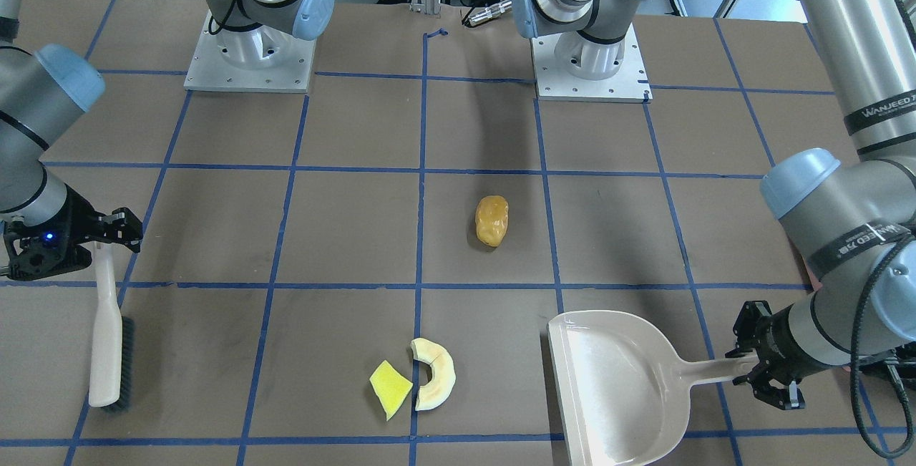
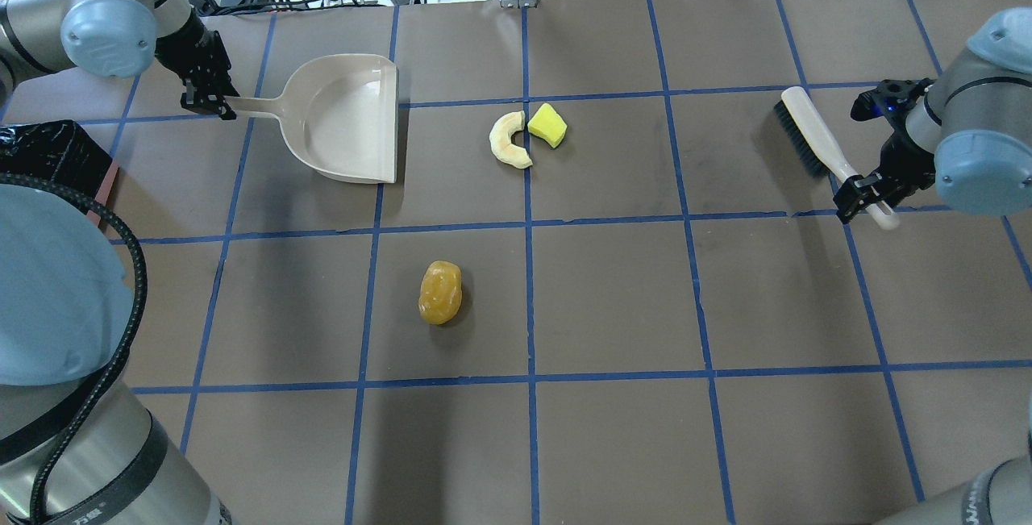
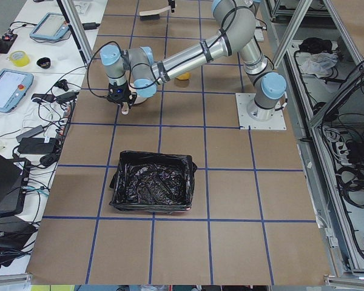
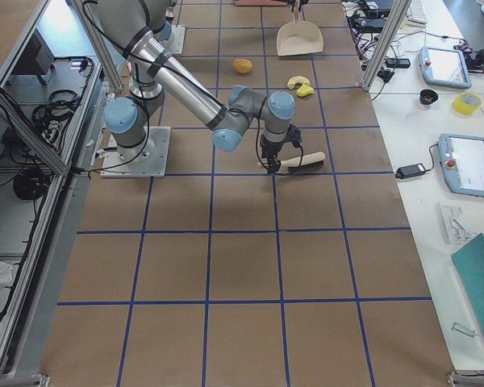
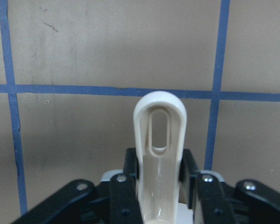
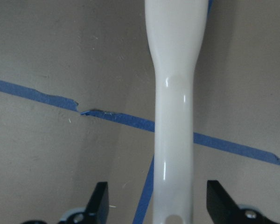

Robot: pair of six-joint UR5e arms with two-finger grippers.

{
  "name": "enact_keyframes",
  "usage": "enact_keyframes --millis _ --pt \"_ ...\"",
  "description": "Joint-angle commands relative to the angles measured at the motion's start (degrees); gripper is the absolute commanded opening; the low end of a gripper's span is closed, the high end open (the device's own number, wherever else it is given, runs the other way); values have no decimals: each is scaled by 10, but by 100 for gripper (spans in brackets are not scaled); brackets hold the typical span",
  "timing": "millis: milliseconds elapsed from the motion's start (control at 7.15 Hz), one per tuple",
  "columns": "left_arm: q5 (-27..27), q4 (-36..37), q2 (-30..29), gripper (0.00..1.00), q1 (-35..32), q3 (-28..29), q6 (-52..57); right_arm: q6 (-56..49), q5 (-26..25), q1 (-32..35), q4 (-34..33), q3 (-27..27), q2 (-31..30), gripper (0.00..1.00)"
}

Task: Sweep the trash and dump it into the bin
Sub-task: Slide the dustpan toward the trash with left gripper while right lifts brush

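The brown table (image 2: 613,299), gridded in blue tape, has the left gripper (image 2: 218,102) clamped on the dustpan (image 2: 347,118) handle. The right gripper (image 2: 867,196) stands wide open astride the brush (image 2: 810,134) handle, not touching it. It should probably close squarely mid-handle; the crescent slice (image 2: 506,142) and yellow wedge (image 2: 548,125) lie just past the dustpan's mouth, the orange lump (image 2: 440,292) well apart, and the bin (image 3: 150,156) behind the left gripper.

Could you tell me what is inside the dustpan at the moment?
Nothing: the dustpan is bare inside. The lump, crescent and wedge all lie on the table outside it. What is beneath it is hidden.
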Motion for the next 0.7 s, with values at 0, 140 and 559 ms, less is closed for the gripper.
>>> enact_keyframes --millis 0,140,559 --pt "1 -41 -3 0 -27 40 -57 0 1 0 -9 0 0 58" --pt "1 -65 -9 0 -42 59 -76 1 1 0 -17 0 -2 58" --pt "2 -98 -21 0 -76 63 -77 0 1 0 -17 -1 -2 31"
